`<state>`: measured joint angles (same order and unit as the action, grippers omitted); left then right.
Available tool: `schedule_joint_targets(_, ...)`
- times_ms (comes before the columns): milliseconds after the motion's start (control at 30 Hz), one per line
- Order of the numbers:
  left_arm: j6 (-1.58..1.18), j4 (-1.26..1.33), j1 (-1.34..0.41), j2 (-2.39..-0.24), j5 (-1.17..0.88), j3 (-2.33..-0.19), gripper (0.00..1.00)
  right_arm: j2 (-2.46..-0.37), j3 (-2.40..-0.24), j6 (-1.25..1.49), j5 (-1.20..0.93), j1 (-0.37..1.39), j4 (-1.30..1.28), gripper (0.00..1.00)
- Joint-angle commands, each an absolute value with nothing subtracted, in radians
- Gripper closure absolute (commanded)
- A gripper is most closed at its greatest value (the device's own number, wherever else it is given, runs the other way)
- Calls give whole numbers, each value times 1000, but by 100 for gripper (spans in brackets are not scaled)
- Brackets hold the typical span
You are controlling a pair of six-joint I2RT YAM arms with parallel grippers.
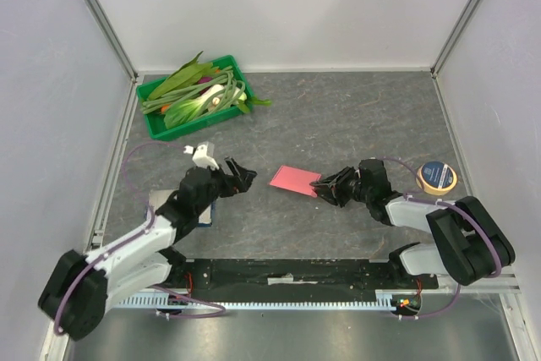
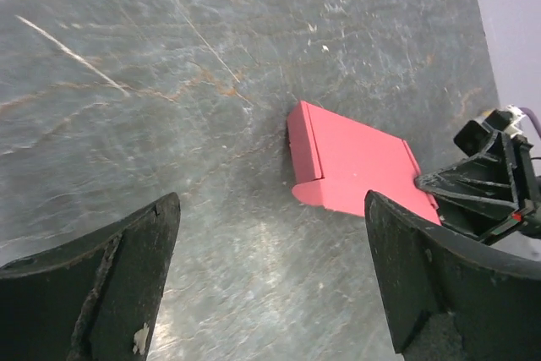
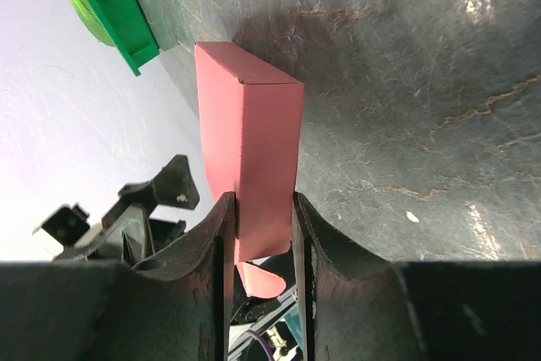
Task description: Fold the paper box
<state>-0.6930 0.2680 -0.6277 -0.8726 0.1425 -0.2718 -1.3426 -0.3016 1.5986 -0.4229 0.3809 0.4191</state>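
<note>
Within right gripper (image 3: pixel 262 207), paper box (image 3: pixel 250 116)

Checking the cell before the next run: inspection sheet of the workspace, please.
Surface: dark scratched table, no spills seen.
Job's things: pink box, partly folded, held tilted above mid-table.
Clutter: green tray of vegetables far left; tape roll at right; flat item under left arm, mostly hidden.
Grippers: right gripper clamped on box's end; left gripper open, apart from box.
Cables: purple cables loop along each arm, clear of box.
Surroundings: white walls, metal frame posts.
</note>
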Motion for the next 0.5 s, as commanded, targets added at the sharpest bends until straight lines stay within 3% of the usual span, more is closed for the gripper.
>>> schedule_joint_targets(0,-866,277,-540,-1073,-240,-405,4,-1350,-299,1632,-462,371,480,67)
schedule_joint_targets(133,-1021,470,-470,-1239,-417,-407,4,-1345,-302,1629,-465,370,479,67)
schedule_joint_targets(467,-1604,1101,-446,-1718,-595,-394,1,-1355,-311,1621,-476,364,474,68)
